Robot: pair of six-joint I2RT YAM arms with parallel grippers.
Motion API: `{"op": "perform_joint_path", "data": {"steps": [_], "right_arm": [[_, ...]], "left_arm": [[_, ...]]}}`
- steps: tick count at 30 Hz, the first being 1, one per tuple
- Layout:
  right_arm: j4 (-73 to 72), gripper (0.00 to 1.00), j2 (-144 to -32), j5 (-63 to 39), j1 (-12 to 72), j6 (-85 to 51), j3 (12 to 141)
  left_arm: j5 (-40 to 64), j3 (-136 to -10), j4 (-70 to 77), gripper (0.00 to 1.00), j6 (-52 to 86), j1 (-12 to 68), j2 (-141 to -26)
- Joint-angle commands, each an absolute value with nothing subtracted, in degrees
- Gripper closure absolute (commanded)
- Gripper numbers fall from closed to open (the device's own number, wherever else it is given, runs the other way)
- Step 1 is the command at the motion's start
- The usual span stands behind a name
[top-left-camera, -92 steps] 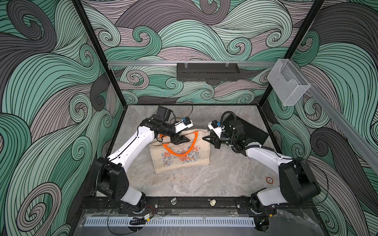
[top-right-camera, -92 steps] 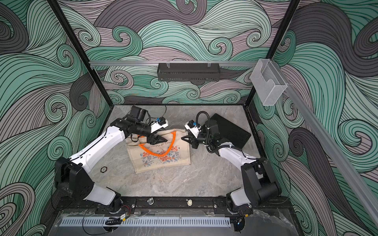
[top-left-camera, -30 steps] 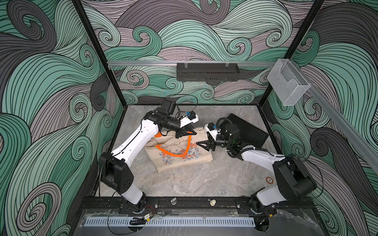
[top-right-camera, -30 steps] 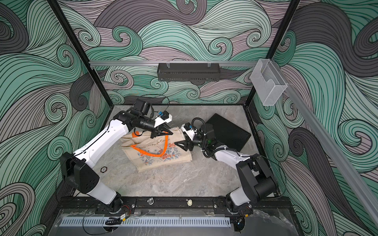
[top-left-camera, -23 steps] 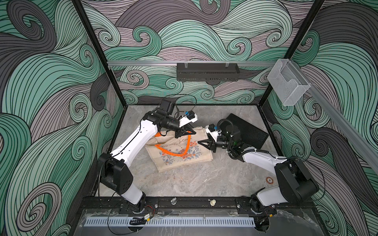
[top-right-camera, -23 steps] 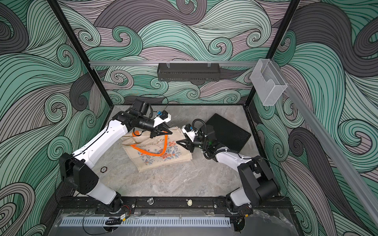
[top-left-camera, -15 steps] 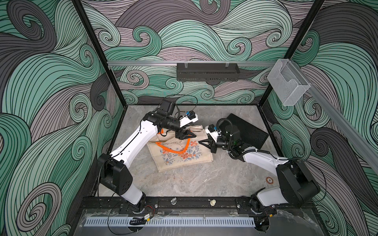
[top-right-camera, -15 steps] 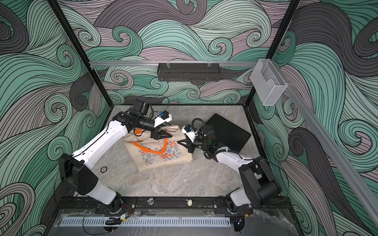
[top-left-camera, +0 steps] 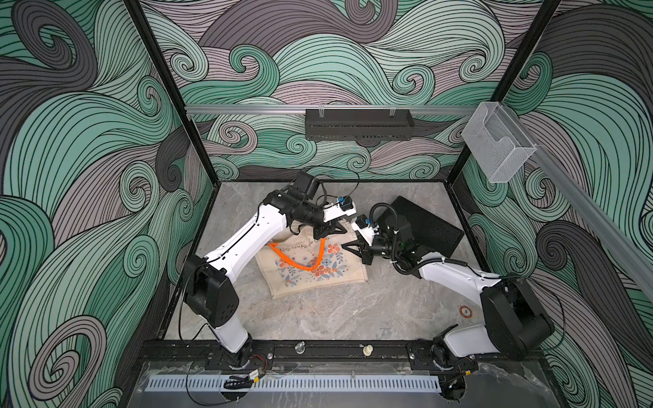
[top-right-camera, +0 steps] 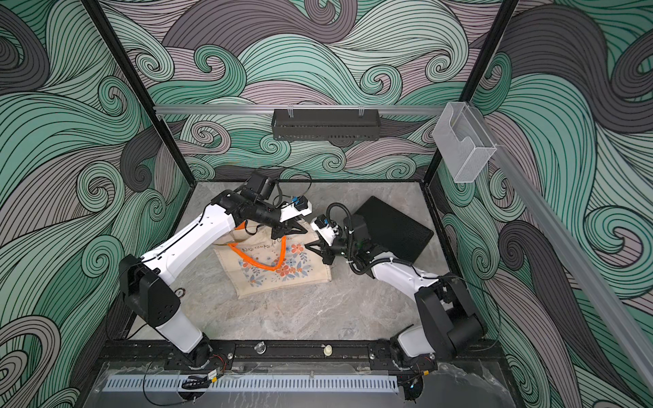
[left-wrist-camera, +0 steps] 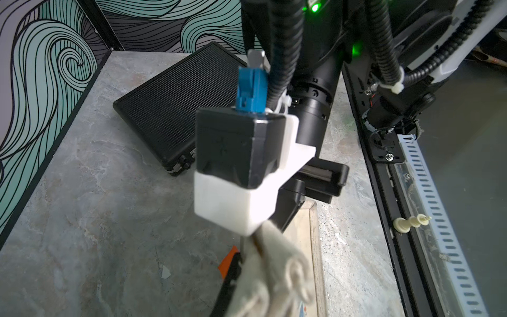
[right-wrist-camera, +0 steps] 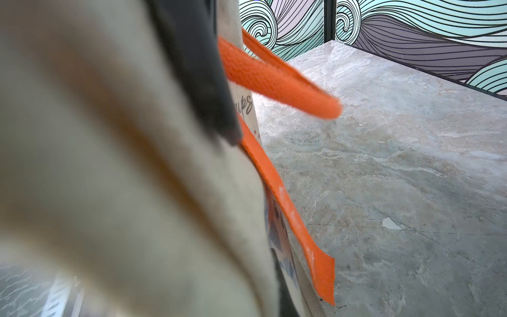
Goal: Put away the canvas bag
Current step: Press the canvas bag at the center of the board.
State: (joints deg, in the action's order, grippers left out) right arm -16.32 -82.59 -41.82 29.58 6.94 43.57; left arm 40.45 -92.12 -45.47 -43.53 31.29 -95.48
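The canvas bag (top-left-camera: 311, 272) (top-right-camera: 279, 272) is held up by its top edge over mid-table, beige with a floral print and orange handles (top-left-camera: 296, 263). My left gripper (top-left-camera: 343, 231) (top-right-camera: 303, 231) is at its far top edge, shut on a bunch of beige fabric (left-wrist-camera: 274, 280). One black finger (left-wrist-camera: 233, 277) shows beside the cloth. My right gripper (top-left-camera: 349, 248) (top-right-camera: 311, 246) is at the bag's top right corner, close to the left one. In the right wrist view, blurred canvas (right-wrist-camera: 109, 164) fills the left half of the picture. An orange handle (right-wrist-camera: 274, 79) hangs past it.
A flat black ribbed box (top-left-camera: 424, 226) (left-wrist-camera: 170, 109) lies at the back right, just behind my right wrist. A black rack (top-left-camera: 358, 124) and a clear holder (top-left-camera: 498, 145) hang on the walls. A small ring (top-left-camera: 466, 311) lies front right.
My left gripper closed on the bag's top edge. My right gripper closed at the bag's top right corner. The orange handles shifted on the bag's face.
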Motion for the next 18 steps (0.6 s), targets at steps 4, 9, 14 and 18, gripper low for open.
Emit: {"op": "perform_joint_path", "data": {"steps": [4, 9, 14, 18], "right_arm": [[-16.84, 0.20, -80.15, -37.54, 29.03, 6.18, 41.84], [-19.24, 0.04, -78.40, -35.71, 27.86, 2.46, 37.84], [-21.31, 0.00, -76.38, -29.04, 27.76, -4.39, 34.03], [-19.34, 0.00, -72.75, -25.04, 27.77, -7.24, 31.55]], "left_arm": [[40.85, -91.82, -45.93, 1.00, -43.64, 31.14, -91.82], [43.51, -89.62, -42.76, 1.00, -41.50, 28.56, -87.19], [45.15, -85.58, -37.85, 1.00, -39.44, 26.57, -82.96], [45.20, -84.29, -37.50, 1.00, -39.11, 26.29, -81.83]]}}
